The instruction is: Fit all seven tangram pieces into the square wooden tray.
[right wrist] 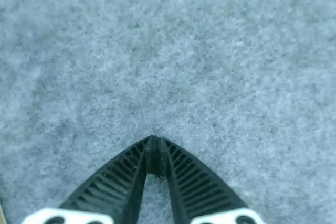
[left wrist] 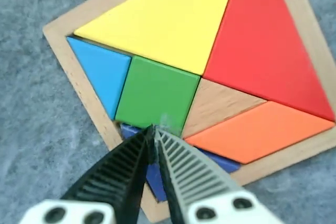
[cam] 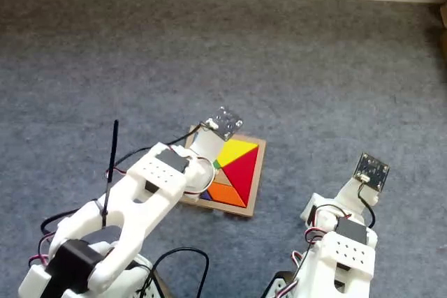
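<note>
The square wooden tray [left wrist: 86,90] lies on the grey carpet, and my left gripper [left wrist: 154,129] hangs right over it, shut with nothing between the fingers. Its tips sit where the green square [left wrist: 155,93] meets a dark blue piece [left wrist: 220,162], which the fingers partly hide. Also in the tray are a yellow triangle [left wrist: 168,17], a red triangle [left wrist: 268,45], a light blue triangle [left wrist: 102,69] and an orange parallelogram [left wrist: 260,129]. A wood-coloured triangle [left wrist: 220,106] shows between them; I cannot tell whether it is a piece or bare floor. My right gripper [right wrist: 156,141] is shut over bare carpet.
In the high view the tray [cam: 260,169] lies at centre front with the left arm [cam: 157,186] bent over its near left part. The right arm [cam: 346,242] stands at the front right. Grey carpet [cam: 209,54] spreads all round.
</note>
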